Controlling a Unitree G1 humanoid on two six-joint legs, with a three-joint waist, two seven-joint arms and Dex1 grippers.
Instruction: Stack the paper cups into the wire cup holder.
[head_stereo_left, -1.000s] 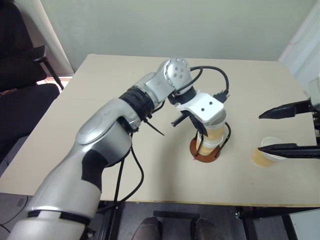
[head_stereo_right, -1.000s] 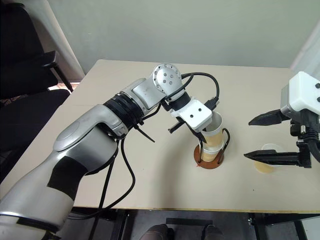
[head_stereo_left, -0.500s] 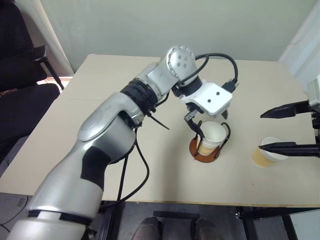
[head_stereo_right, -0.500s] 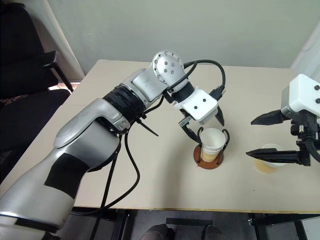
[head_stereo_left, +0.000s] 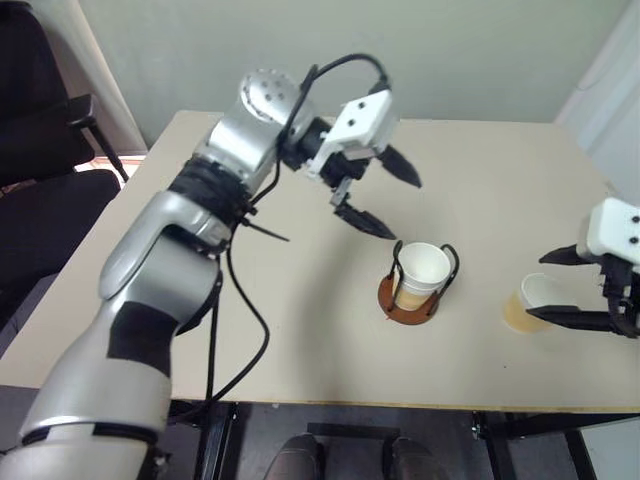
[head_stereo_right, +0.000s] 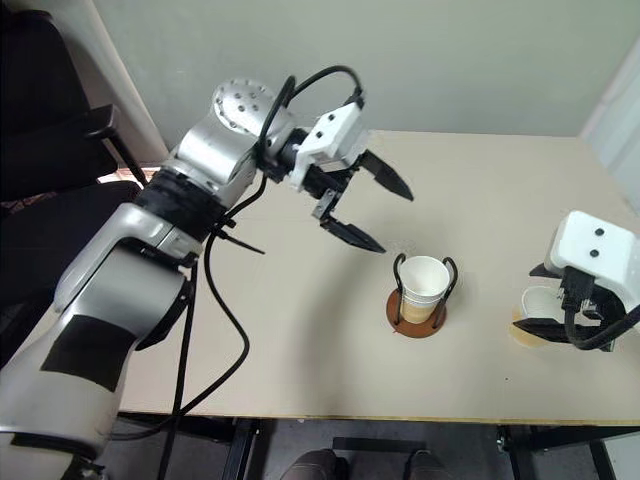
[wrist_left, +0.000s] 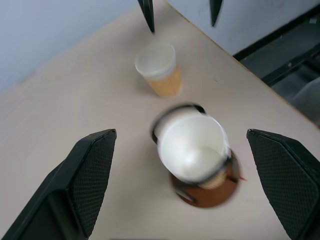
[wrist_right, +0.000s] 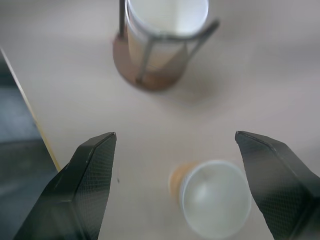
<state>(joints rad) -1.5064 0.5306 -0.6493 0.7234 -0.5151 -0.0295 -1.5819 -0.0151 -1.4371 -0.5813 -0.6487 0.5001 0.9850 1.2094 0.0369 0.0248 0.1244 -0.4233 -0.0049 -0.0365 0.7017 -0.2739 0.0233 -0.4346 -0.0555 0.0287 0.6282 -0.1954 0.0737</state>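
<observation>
The wire cup holder (head_stereo_left: 391, 296) stands mid-table on its reddish-brown disc, black loops upright. Inside it sits a paper cup (head_stereo_left: 424, 267), mouth up, white rim above the wires. My left gripper (head_stereo_left: 400, 207) hangs open above and to the left of the holder, holding nothing. A second paper cup (head_stereo_left: 528, 301) stands upright near the table's right edge. My right gripper (head_stereo_left: 551, 287) is open, its black fingers near that cup and apart from it. The right wrist view has this cup (wrist_right: 215, 197) between the fingers (wrist_right: 95, 170), with the holder (wrist_right: 150, 75) beyond.
The beige table (head_stereo_left: 200, 280) has bare room on the left and at the back. A black chair (head_stereo_left: 40, 130) stands off the table's left side. The table's front edge (head_stereo_left: 400, 407) runs close below the holder.
My left gripper opened, let go of the cup in the holder, and rose away up and to the left. My right gripper came down toward the loose cup.
</observation>
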